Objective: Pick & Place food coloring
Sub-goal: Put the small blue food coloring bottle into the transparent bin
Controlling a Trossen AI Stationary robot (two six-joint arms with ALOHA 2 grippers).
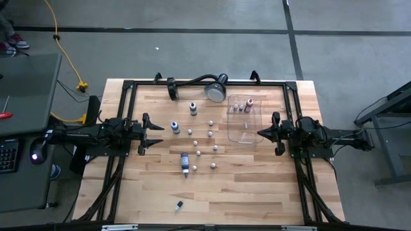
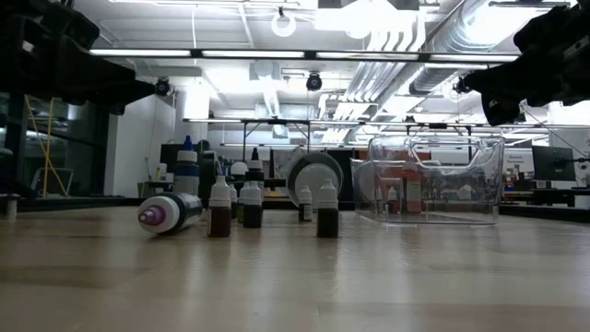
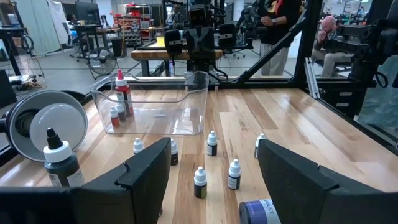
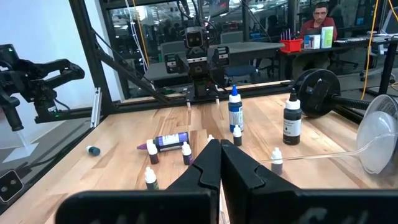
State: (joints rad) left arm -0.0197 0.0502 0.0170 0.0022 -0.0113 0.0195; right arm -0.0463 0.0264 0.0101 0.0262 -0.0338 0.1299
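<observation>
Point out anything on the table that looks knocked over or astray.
One blue bottle lies on its side among the upright droppers, cap pointing at the table's near edge. A tiny bottle lies alone near that edge, far from the rest. No spill shows.

Left gripper point(image 1: 159, 134) fingers apart; right gripper point(image 1: 259, 133) closed

Between the left gripper point(image 1: 156, 133) and the right gripper point(image 1: 260, 133), small food coloring bottles point(image 1: 210, 134) are scattered on the table point(image 1: 257, 192). Just before the right gripper a tray point(image 1: 244, 137) is set, with a few bottles point(image 1: 242, 106) inside at its far end. A lamp head point(image 1: 216, 89) lies beyond the tray, toward the left gripper's side. A lying bottle point(image 1: 185, 162) is found nearer the left gripper.
</observation>
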